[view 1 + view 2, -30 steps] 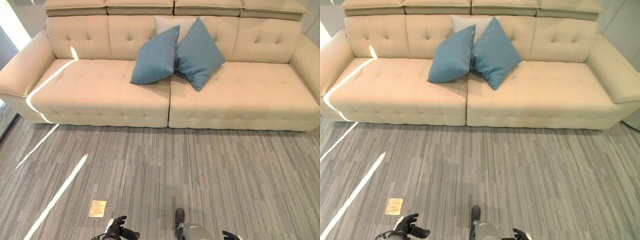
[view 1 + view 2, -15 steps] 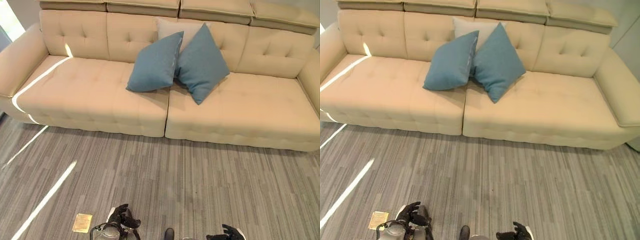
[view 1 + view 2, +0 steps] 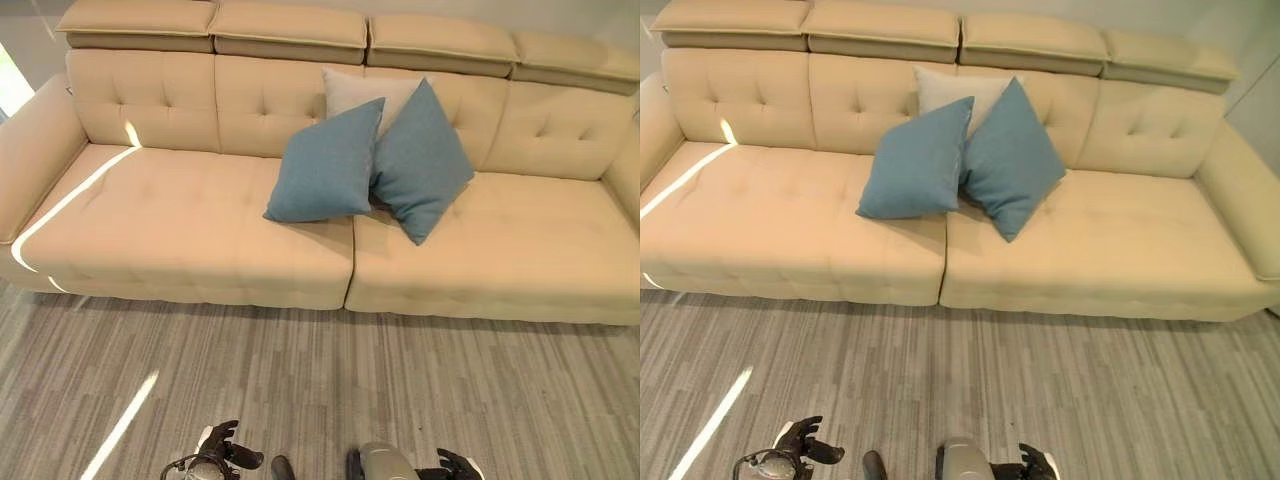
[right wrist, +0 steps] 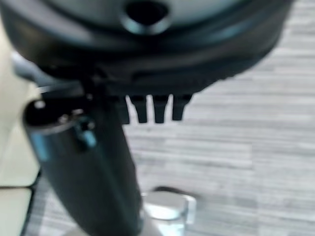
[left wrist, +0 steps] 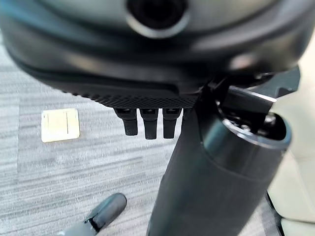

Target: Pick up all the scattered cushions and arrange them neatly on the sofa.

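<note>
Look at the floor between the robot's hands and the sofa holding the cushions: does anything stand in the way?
Nothing visible does. Bare carpet lies between the left hand, the right hand and the sofa, where two blue cushions lean before a white cushion.

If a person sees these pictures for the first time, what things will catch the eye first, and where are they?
The eye falls first on the two blue cushions leaning together at the middle of the long cream sofa, with a pale cushion upright behind them against the backrest. Next comes the grey striped carpet in front, crossed by a streak of sunlight. At the near edge, the left hand and the right hand hang low, holding nothing.
</note>
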Available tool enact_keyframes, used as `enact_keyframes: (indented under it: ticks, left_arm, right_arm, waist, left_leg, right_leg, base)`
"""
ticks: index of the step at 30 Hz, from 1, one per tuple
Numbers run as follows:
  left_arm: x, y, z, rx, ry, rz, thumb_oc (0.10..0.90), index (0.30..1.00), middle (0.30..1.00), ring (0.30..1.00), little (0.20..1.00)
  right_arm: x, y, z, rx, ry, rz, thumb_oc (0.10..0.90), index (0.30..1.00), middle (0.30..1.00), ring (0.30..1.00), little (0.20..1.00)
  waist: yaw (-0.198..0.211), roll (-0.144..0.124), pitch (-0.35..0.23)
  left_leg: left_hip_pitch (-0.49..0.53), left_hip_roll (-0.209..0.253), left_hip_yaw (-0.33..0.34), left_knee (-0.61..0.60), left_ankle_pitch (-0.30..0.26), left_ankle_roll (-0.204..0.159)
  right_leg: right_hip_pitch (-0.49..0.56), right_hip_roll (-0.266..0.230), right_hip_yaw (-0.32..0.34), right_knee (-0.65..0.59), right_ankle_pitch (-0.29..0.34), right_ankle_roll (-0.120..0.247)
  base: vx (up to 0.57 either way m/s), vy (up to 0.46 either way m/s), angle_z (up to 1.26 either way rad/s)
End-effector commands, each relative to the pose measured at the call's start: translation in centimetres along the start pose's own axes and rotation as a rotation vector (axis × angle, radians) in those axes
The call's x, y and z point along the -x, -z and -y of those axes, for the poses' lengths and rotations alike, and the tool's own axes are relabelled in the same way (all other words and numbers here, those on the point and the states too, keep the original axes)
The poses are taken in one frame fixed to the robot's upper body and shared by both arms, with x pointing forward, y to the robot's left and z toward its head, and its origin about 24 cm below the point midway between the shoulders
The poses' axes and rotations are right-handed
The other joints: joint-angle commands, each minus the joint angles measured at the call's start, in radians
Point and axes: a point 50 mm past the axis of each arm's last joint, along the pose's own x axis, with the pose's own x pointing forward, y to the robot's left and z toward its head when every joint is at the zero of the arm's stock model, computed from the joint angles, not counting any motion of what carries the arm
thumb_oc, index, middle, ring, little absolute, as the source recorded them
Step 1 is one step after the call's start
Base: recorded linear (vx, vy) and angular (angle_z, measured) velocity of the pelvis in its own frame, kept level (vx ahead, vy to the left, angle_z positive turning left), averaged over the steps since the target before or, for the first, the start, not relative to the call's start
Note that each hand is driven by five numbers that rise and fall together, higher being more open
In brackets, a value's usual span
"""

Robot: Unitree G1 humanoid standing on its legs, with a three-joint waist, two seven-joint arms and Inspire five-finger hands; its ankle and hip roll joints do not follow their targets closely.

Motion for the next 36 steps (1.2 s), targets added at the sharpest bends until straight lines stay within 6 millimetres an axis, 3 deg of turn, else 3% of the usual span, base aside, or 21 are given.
enact_keyframes:
  ticks: [1, 4, 6, 7, 8, 9, 11, 13, 14, 15, 16, 17, 20, 23, 28, 30, 31, 32, 35, 36]
  left_arm:
    - [-0.2, -1.4, 0.0, -0.029, -0.004, 0.065, 0.800, 0.900, 0.900, 0.900, 0.900]
    - [-0.1, -1.4, 0.2, -0.030, 0.003, 0.067, 0.800, 0.900, 0.900, 0.900, 0.900]
    - [0.0, -1.0, 0.9, -0.034, 0.030, 0.057, 0.800, 0.900, 0.900, 0.900, 0.900]
    - [0.0, -1.0, 0.9, -0.034, 0.030, 0.057, 0.800, 0.900, 0.900, 0.900, 0.900]
    - [0.0, -1.3, 1.2, -0.041, 0.039, 0.070, 0.800, 0.900, 0.900, 0.900, 0.900]
    - [0.0, -1.3, 1.2, -0.041, 0.038, 0.070, 0.800, 0.900, 0.900, 0.900, 0.900]
    - [-0.1, -2.0, 1.1, -0.029, 0.036, 0.083, 0.800, 0.900, 0.900, 0.900, 0.900]
    - [-0.1, -2.1, 1.1, -0.019, 0.036, 0.086, 0.800, 0.900, 0.900, 0.900, 0.900]
    - [-0.1, -1.9, 1.3, -0.016, 0.039, 0.080, 0.800, 0.900, 0.900, 0.900, 0.900]
    - [-0.1, -1.9, 1.3, -0.016, 0.039, 0.080, 0.800, 0.900, 0.900, 0.900, 0.900]
    - [0.0, -1.7, 1.3, -0.018, 0.037, 0.075, 0.800, 0.900, 0.900, 0.900, 0.900]
    - [0.0, -1.7, 1.2, -0.018, 0.037, 0.075, 0.800, 0.900, 0.900, 0.900, 0.900]
    - [-0.1, -1.6, 1.0, -0.020, 0.026, 0.071, 0.800, 0.900, 0.900, 0.900, 0.900]
    - [0.0, -0.9, 0.9, -0.010, 0.025, 0.047, 0.800, 0.900, 0.900, 0.900, 0.900]
    - [0.1, -0.1, 0.6, -0.014, 0.018, 0.020, 0.800, 0.900, 0.900, 0.900, 0.900]
    - [0.0, -0.6, 0.3, -0.020, 0.008, 0.034, 0.800, 0.900, 0.900, 0.900, 0.900]
    - [-0.2, -1.2, -0.1, -0.031, -0.002, 0.053, 0.800, 0.900, 0.900, 0.900, 0.900]
    - [-0.2, -1.2, -0.1, -0.031, -0.002, 0.053, 0.800, 0.900, 0.900, 0.900, 0.900]
    - [-0.3, -1.8, -0.3, -0.045, -0.005, 0.072, 0.800, 0.900, 0.900, 0.900, 0.900]
    - [-0.3, -2.0, -0.4, -0.043, -0.005, 0.078, 0.800, 0.900, 0.900, 0.900, 0.900]
  right_arm:
    - [-0.1, 0.0, 1.9, 0.030, 0.044, 0.001, 0.800, 0.900, 0.900, 0.900, 0.900]
    - [0.0, 0.5, 2.2, 0.028, 0.056, -0.014, 0.800, 0.900, 0.900, 0.900, 0.900]
    - [0.2, 1.5, 2.5, 0.002, 0.063, -0.040, 0.800, 0.900, 0.900, 0.900, 0.900]
    - [0.2, 1.5, 2.5, 0.002, 0.063, -0.040, 0.800, 0.900, 0.900, 0.900, 0.900]
    - [0.2, 1.6, 2.7, -0.016, 0.071, -0.040, 0.800, 0.900, 0.900, 0.900, 0.900]
    - [0.2, 1.6, 2.7, -0.016, 0.070, -0.040, 0.800, 0.900, 0.900, 0.900, 0.900]
    - [0.1, 1.3, 2.9, -0.026, 0.077, -0.034, 0.800, 0.900, 0.900, 0.900, 0.900]
    - [0.1, 1.3, 3.0, -0.028, 0.080, -0.035, 0.800, 0.900, 0.900, 0.900, 0.900]
    - [0.1, 1.5, 3.0, -0.030, 0.079, -0.041, 0.800, 0.900, 0.900, 0.900, 0.900]
    - [0.2, 1.5, 3.0, -0.030, 0.079, -0.041, 0.800, 0.900, 0.900, 0.900, 0.900]
    - [0.2, 1.7, 3.0, -0.016, 0.079, -0.042, 0.800, 0.900, 0.900, 0.900, 0.900]
    - [0.2, 1.7, 3.0, -0.016, 0.079, -0.042, 0.800, 0.900, 0.900, 0.900, 0.900]
    - [0.2, 1.7, 2.8, -0.010, 0.085, -0.042, 0.800, 0.900, 0.900, 0.900, 0.900]
    - [0.4, 2.2, 2.6, -0.020, 0.078, -0.058, 0.800, 0.900, 0.900, 0.900, 0.900]
    - [0.3, 2.0, 1.7, -0.006, 0.048, -0.054, 0.800, 0.900, 0.900, 0.900, 0.900]
    - [0.2, 1.3, 1.4, 0.004, 0.032, -0.036, 0.800, 0.900, 0.900, 0.900, 0.900]
    - [0.0, 0.3, 1.3, 0.013, 0.030, -0.006, 0.800, 0.900, 0.900, 0.900, 0.900]
    - [0.0, 0.3, 1.3, 0.013, 0.030, -0.006, 0.800, 0.900, 0.900, 0.900, 0.900]
    - [-0.1, -0.3, 1.1, -0.001, 0.029, 0.020, 0.800, 0.900, 0.900, 0.900, 0.900]
    - [-0.1, -0.4, 1.2, 0.005, 0.031, 0.027, 0.800, 0.900, 0.900, 0.900, 0.900]
  waist:
    - [-0.038, -0.001, 0.016]
    - [-0.041, -0.006, 0.010]
    - [-0.050, -0.008, -0.010]
    - [-0.052, -0.007, -0.010]
    - [-0.049, -0.019, 0.000]
    - [-0.050, -0.021, -0.003]
    - [-0.025, -0.044, 0.008]
    - [-0.017, -0.050, 0.009]
    - [-0.010, -0.054, 0.000]
    - [-0.010, -0.055, 0.002]
    - [0.006, -0.055, -0.003]
    - [0.005, -0.055, -0.005]
    - [0.029, -0.041, 0.002]
    - [0.027, -0.034, -0.011]
    - [0.036, -0.034, -0.042]
    - [0.033, -0.028, -0.036]
    - [0.025, -0.020, -0.022]
    - [0.026, -0.021, -0.022]
    - [0.013, -0.005, -0.015]
    - [0.009, 0.003, -0.018]
  left_leg:
    - [0.018, -0.009, -0.051, 0.095, -0.112, -0.041]
    - [0.030, -0.018, -0.057, 0.119, -0.142, -0.038]
    - [0.021, 0.006, -0.049, 0.215, -0.136, -0.085]
    - [0.019, 0.007, -0.051, 0.219, -0.137, -0.086]
    - [-0.030, 0.046, -0.042, 0.378, -0.087, -0.123]
    - [-0.033, 0.044, -0.042, 0.377, -0.084, -0.123]
    - [-0.107, 0.072, -0.063, 0.526, -0.024, -0.145]
    - [-0.134, 0.079, -0.068, 0.518, -0.030, -0.137]
    - [-0.145, 0.086, -0.078, 0.433, -0.057, -0.121]
    - [-0.141, 0.085, -0.078, 0.431, -0.057, -0.121]
    - [-0.164, 0.089, -0.114, 0.302, -0.048, -0.115]
    - [-0.165, 0.088, -0.114, 0.298, -0.045, -0.115]
    - [-0.242, 0.122, -0.131, 0.141, 0.102, -0.149]
    - [-0.210, 0.118, -0.102, 0.084, 0.098, -0.145]
    - [-0.162, 0.064, -0.094, 0.064, 0.066, -0.108]
    - [-0.133, 0.048, -0.079, 0.050, 0.045, -0.086]
    - [-0.108, 0.044, -0.062, 0.043, 0.032, -0.069]
    - [-0.108, 0.043, -0.061, 0.043, 0.032, -0.069]
    - [-0.065, 0.042, -0.040, 0.016, 0.013, -0.061]
    - [-0.047, 0.041, -0.029, 0.003, 0.004, -0.064]
  right_leg:
    - [0.099, 0.025, 0.035, -0.191, 0.142, 0.054]
    - [0.131, 0.010, 0.023, -0.220, 0.144, 0.051]
    - [0.194, 0.024, 0.021, -0.268, 0.135, 0.021]
    - [0.195, 0.024, 0.019, -0.270, 0.136, 0.020]
    - [0.251, 0.032, 0.011, -0.300, 0.126, -0.007]
    - [0.248, 0.030, 0.011, -0.301, 0.128, -0.007]
    - [0.305, 0.043, 0.010, -0.328, 0.108, -0.044]
    - [0.322, 0.044, 0.013, -0.337, 0.101, -0.047]
    - [0.342, 0.045, 0.019, -0.356, 0.089, -0.040]
    - [0.345, 0.044, 0.019, -0.356, 0.088, -0.039]
    - [0.373, 0.051, 0.024, -0.371, 0.069, -0.030]
    - [0.370, 0.050, 0.024, -0.372, 0.070, -0.030]
    - [0.424, 0.072, 0.033, -0.382, 0.032, -0.030]
    - [0.440, 0.077, 0.041, -0.371, 0.017, -0.025]
    - [0.425, 0.049, 0.066, -0.254, -0.002, 0.007]
    - [0.361, 0.029, 0.062, -0.127, 0.029, 0.040]
    - [0.294, 0.009, 0.053, -0.020, 0.087, 0.075]
    - [0.292, 0.009, 0.054, -0.018, 0.086, 0.075]
    - [0.236, -0.018, 0.011, 0.039, 0.105, 0.085]
    - [0.221, -0.031, -0.045, -0.020, 0.091, 0.069]
  base:
    - [0.30, -0.139, 0.27]
    - [0.18, -0.103, 0.33]
    - [0.26, -0.221, 0.12]
    - [0.14, -0.217, 0.40]
    - [0.08, -0.143, 0.46]
    - [0.13, -0.222, 0.41]
    - [0.17, -0.193, 0.00]
    - [0.17, -0.074, -0.02]
    - [0.14, 0.004, 0.04]
    - [0.31, 0.027, 0.01]
    - [0.18, 0.025, -0.09]
    - [0.27, 0.042, -0.06]
    - [0.21, 0.050, -0.10]
    - [0.25, 0.138, -0.09]
    - [0.22, 0.155, -0.38]
    - [0.16, 0.183, -0.15]
    - [0.10, 0.139, -0.24]
    - [0.08, 0.110, -0.29]
    - [0.13, 0.105, -0.15]
    - [0.10, 0.022, -0.15]
